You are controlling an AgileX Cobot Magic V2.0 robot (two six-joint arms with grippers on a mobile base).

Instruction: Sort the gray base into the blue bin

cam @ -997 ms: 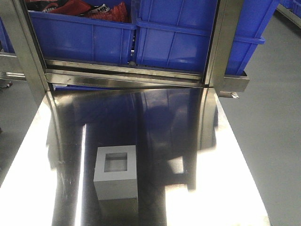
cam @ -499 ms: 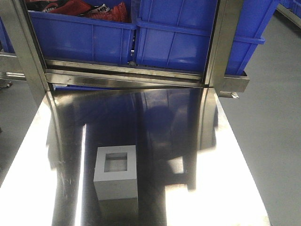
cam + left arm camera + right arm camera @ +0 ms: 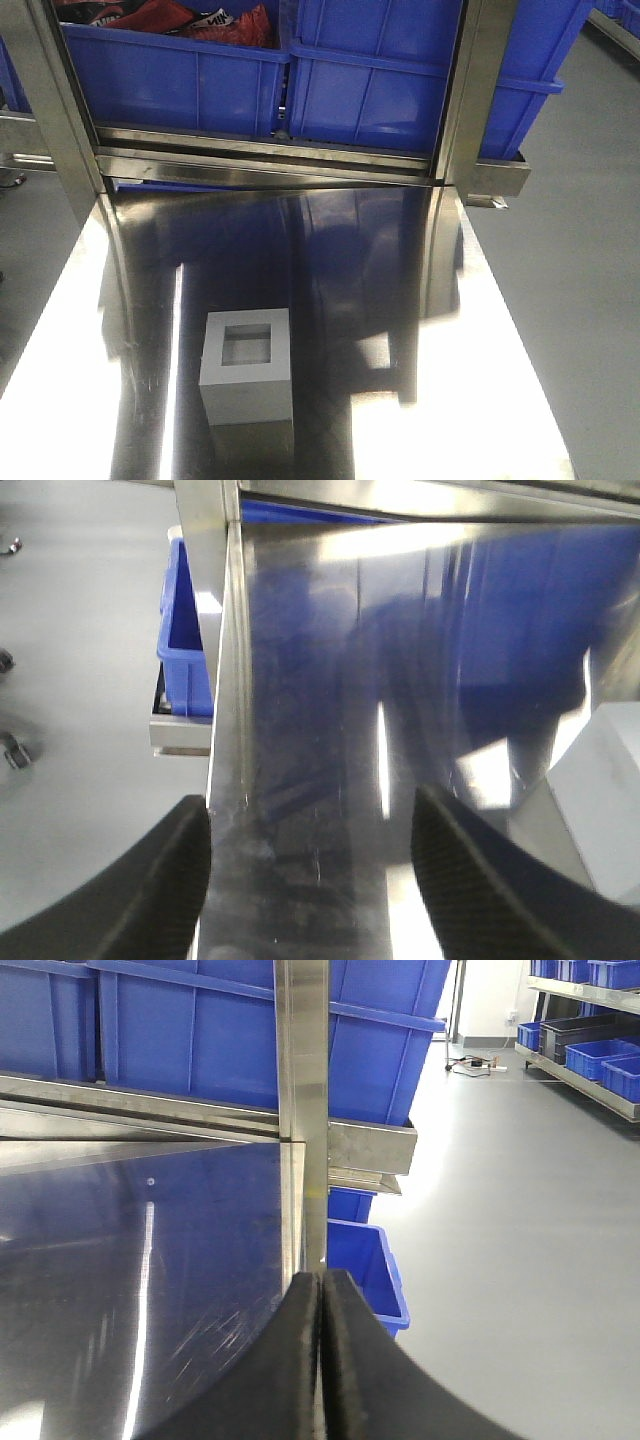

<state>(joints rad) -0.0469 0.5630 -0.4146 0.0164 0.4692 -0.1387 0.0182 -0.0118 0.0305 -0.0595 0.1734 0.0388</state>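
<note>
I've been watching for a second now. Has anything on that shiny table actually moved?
No, nothing visibly changed. The gray base sits in the same spot on the steel table, its square opening facing up and nothing touching it. The blue bins on the rack behind it are as they were.

Matte gray base (image 3: 247,365), mirror-glossy stainless steel table (image 3: 480,400), glossy smooth plastic blue bin (image 3: 380,85)

A: Overhead light; white glare streaks both edges of the polished stainless-steel tabletop (image 3: 480,400), blue reflections darkening its middle.
B: Wrist views: near foreground soft; tabletop smeared, scratches catching light; pale gray floor (image 3: 520,1210) bright.
</note>
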